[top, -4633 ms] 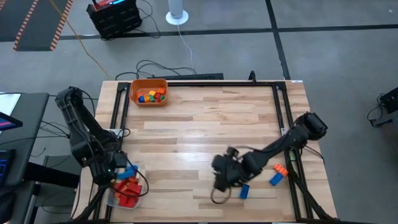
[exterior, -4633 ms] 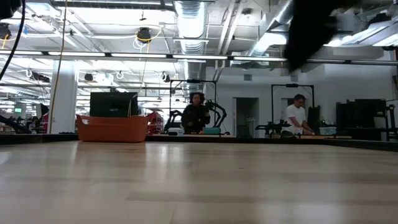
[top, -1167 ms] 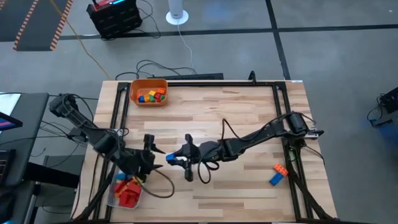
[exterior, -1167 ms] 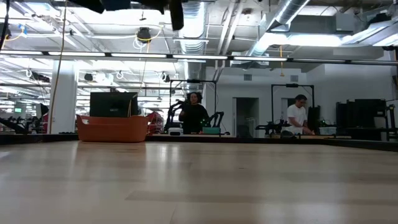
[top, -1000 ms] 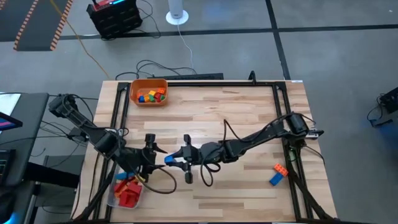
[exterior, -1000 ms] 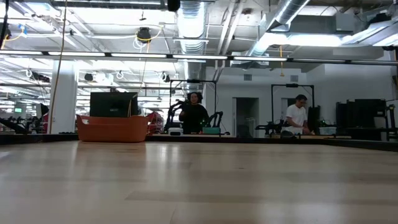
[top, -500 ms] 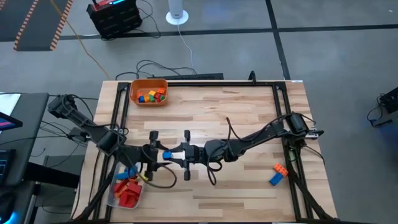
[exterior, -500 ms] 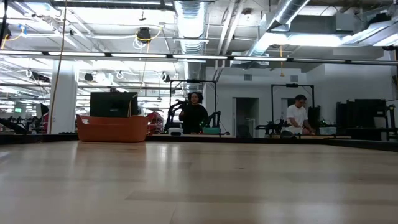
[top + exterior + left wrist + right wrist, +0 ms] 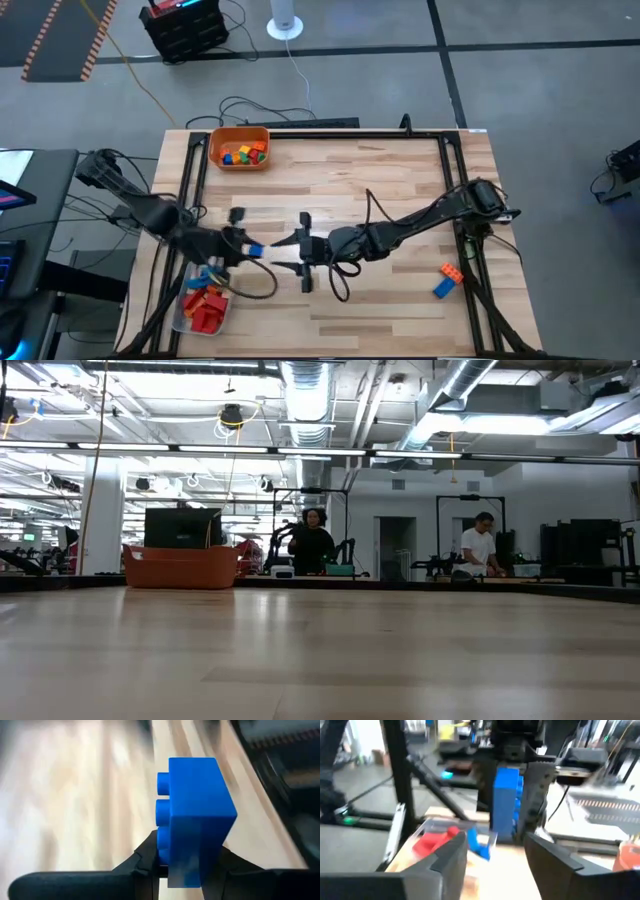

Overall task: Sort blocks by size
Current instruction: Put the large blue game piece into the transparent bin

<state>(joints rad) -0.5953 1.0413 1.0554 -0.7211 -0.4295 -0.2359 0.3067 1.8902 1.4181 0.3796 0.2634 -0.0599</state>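
Left tool (image 9: 243,248) clamped on blue block (image 9: 195,815) near clear tub (image 9: 180,318); right tool (image 9: 304,252) spread wide, facing it.

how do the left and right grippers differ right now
The left gripper is shut on a blue block, which stands pinched between its fingers; the right gripper is open and holds nothing. In the high view, the left gripper sits nearer the clear tub, while the right gripper is nearer the table's middle. Both hang above the table, facing each other with a gap between them.
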